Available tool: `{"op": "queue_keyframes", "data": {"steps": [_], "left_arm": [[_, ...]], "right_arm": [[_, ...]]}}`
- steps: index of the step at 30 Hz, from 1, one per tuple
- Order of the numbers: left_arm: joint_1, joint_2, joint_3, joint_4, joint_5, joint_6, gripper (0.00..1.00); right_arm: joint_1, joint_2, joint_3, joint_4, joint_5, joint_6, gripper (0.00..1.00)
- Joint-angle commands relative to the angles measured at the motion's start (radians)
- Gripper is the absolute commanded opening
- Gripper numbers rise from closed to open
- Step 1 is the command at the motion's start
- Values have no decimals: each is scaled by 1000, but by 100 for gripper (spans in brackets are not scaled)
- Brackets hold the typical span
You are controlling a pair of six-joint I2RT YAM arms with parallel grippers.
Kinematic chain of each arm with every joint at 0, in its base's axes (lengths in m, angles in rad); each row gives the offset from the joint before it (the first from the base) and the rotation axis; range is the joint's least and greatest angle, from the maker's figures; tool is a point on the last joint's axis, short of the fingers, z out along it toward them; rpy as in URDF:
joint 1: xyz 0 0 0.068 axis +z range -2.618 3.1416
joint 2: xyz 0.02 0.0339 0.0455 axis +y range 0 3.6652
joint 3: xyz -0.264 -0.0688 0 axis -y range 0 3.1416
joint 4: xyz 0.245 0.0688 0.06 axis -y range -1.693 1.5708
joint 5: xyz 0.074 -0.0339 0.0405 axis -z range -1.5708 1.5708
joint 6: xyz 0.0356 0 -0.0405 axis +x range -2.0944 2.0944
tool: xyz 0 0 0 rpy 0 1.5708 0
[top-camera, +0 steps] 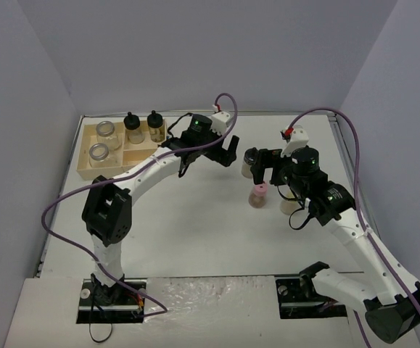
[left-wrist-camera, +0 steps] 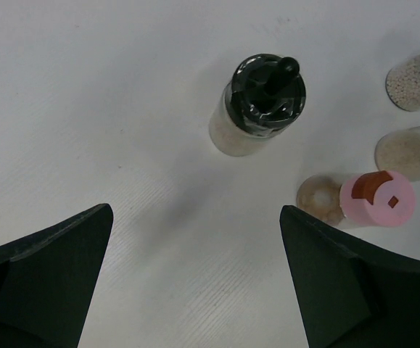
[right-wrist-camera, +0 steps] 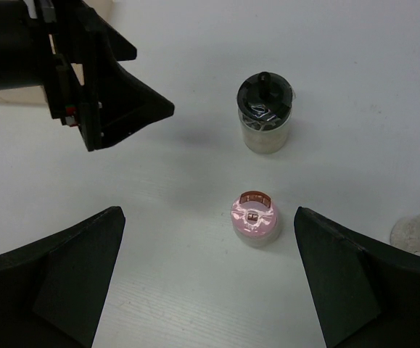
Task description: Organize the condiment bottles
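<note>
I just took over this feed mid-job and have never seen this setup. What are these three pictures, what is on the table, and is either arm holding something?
Two white robot arms are bolted at the table's near edge. The overhead view shows both; the other two views look down from each wrist past its own black fingers. The wooden tray at far left holds two clear-topped jars and two black-capped jars. Loose on the table are a black-capped jar, a pink-capped jar and two more jars mostly hidden by the right arm. The left gripper and right gripper are both open and hold nothing.
</note>
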Motion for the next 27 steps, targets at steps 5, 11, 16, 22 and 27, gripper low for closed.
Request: {"op": "queue_keyframes", "data": {"steps": [5,11,16,22,27], "left_arm": [[-89,167,181,223,28,19,97],[-121,256,241,267,-5,25,97],[-128,316,273,299,-49,29,97],[-133,362,307,331,-98,27,97],[-141,365,300,350,-107,23,94]], "right_arm": [[-5,-72,-11,76,30,27,100],[-7,-118,-32,76,-13,14,100],[-5,-135,-39,73,-47,18,100],[-5,-133,-41,71,-54,21,100],[-6,-129,-46,71,-56,23,100]]}}
